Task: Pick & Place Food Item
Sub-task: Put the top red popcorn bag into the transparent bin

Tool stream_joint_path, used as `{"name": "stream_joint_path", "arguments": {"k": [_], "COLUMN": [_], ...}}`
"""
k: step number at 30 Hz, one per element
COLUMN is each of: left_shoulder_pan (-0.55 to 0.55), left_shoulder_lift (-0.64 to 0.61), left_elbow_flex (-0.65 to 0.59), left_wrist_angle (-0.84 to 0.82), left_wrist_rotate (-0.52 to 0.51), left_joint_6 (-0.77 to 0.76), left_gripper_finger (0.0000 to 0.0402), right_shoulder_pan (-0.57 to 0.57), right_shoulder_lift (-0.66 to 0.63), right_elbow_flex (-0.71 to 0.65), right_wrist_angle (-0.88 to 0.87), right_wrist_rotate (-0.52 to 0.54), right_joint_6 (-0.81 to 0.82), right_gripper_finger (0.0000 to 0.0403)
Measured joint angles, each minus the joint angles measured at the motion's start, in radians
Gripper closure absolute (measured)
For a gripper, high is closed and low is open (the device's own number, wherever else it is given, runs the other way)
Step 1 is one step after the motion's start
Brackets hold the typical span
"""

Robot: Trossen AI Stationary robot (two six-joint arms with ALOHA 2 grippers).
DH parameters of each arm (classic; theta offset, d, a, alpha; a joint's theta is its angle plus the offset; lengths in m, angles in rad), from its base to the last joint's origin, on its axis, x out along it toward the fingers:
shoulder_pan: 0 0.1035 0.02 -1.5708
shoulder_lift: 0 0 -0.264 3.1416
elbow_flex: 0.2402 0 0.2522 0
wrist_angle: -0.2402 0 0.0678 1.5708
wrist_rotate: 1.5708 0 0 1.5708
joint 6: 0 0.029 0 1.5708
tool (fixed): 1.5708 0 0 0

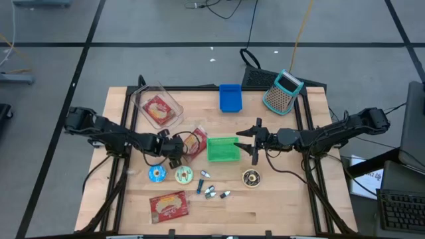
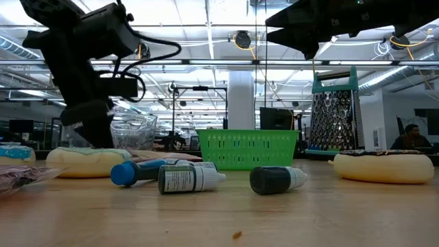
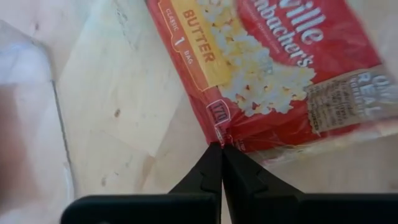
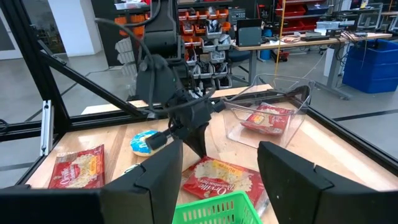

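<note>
A red-and-yellow butter popcorn bag (image 1: 194, 141) in clear wrap lies flat on the wooden table, just left of a green basket (image 1: 223, 149). My left gripper (image 1: 178, 151) comes slanting down at the bag's near-left edge and is shut on it; the right wrist view shows it (image 4: 200, 148) tip-down on the bag (image 4: 219, 177). My right gripper (image 1: 253, 141) hangs level and open at the basket's right side, above the table, with nothing between its fingers (image 4: 166, 174). My left gripper pinches the edge of the popcorn bag's wrapper (image 3: 219, 134) between its two fingertips, at the bag's near-left side. The fingers (image 3: 208, 168) come steeply from above, slanting in from the table's left. The bag lies flat on the table.
A clear tub (image 1: 157, 107) holding another popcorn bag stands at the far left, with a blue bin (image 1: 230, 97) and a grater (image 1: 282, 91) along the far edge. Round iced donuts, small bottles (image 1: 209, 190) and a third popcorn bag (image 1: 169, 206) lie toward the near edge.
</note>
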State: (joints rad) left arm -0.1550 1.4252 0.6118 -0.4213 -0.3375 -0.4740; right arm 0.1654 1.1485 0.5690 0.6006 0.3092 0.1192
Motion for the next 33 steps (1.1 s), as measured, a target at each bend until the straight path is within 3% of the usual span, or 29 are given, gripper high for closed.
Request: {"name": "stream_joint_path", "arguments": {"k": [14,20,28,33], "left_shoulder_pan": [0.000,0.000,0.000,0.028], "left_shoulder_lift": [-0.361,-0.508,-0.555,-0.542], "left_elbow_flex": [0.000,0.000,0.000,0.001], "left_wrist_angle": [0.009,0.124,0.396,0.503], "left_wrist_rotate": [-0.032,-0.095,-0.109,-0.112], "left_joint_6": [-0.005,0.007,0.109,0.187], "left_gripper_finger": [0.0400,0.0400,0.0401,0.0401], "right_shoulder_pan": [0.000,0.000,0.000,0.002], "right_shoulder_lift": [0.000,0.023,0.188,0.302], "right_elbow_flex": [0.000,0.000,0.000,0.030], "right_wrist_angle": [0.000,0.028,0.262,0.379], "right_wrist_rotate": [0.000,0.000,0.006,0.073], "right_joint_6": [0.000,-0.011,-0.221,-0.415], "right_gripper_finger": [0.0206,0.0206,0.0206,0.0206]}}
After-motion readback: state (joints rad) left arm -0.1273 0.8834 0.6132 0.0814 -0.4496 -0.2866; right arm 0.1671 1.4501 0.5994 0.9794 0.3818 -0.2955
